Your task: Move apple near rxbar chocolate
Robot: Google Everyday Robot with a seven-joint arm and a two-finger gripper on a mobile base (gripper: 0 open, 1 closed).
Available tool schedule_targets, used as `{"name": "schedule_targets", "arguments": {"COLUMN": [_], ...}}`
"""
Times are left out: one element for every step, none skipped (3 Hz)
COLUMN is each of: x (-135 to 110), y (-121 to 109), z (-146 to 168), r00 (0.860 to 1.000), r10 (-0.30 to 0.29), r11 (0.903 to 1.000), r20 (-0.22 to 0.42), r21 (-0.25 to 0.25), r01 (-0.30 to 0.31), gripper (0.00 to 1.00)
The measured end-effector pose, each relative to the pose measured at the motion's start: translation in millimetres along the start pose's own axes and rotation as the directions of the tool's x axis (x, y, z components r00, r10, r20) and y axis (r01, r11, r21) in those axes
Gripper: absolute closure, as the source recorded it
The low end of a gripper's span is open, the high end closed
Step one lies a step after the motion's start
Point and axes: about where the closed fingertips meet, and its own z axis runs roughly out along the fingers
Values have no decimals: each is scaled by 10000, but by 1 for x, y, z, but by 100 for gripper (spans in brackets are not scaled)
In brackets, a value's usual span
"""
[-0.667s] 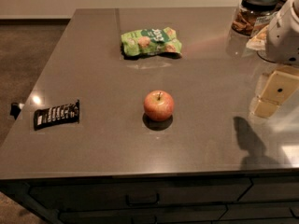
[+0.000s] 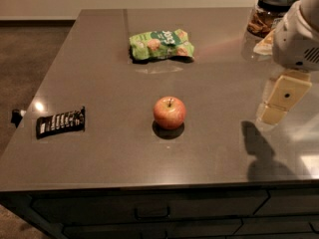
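The apple [image 2: 169,112], small, red-orange with a short stem, stands upright near the middle of the grey countertop [image 2: 104,49]. The rxbar chocolate [image 2: 60,122], a flat black bar with white lettering, lies near the counter's left edge, well to the left of the apple. My gripper [image 2: 277,103] hangs above the counter at the right, well to the right of the apple and apart from it. It holds nothing that I can see. Its shadow falls on the counter below it.
A crinkled green snack bag [image 2: 160,45] lies behind the apple. A glass jar with a black lid [image 2: 269,13] stands at the back right corner. A small dark object [image 2: 17,117] sits just off the counter's left edge. Drawers run below the front edge.
My gripper has shifted a little to the left, toward the apple. The apple, the bar and the bag have not moved.
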Motion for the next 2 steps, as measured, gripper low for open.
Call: {"name": "schedule_targets", "arguments": {"x": [-22,-51], "y": [-3,-6], "z": [19,43], "r00": [9988,9946], "r10": [-208,-464], "r11": [9990,9943], "r20": [432,932], "r21": [-389,-911], "r01": [224,549], "gripper": [0,0]}}
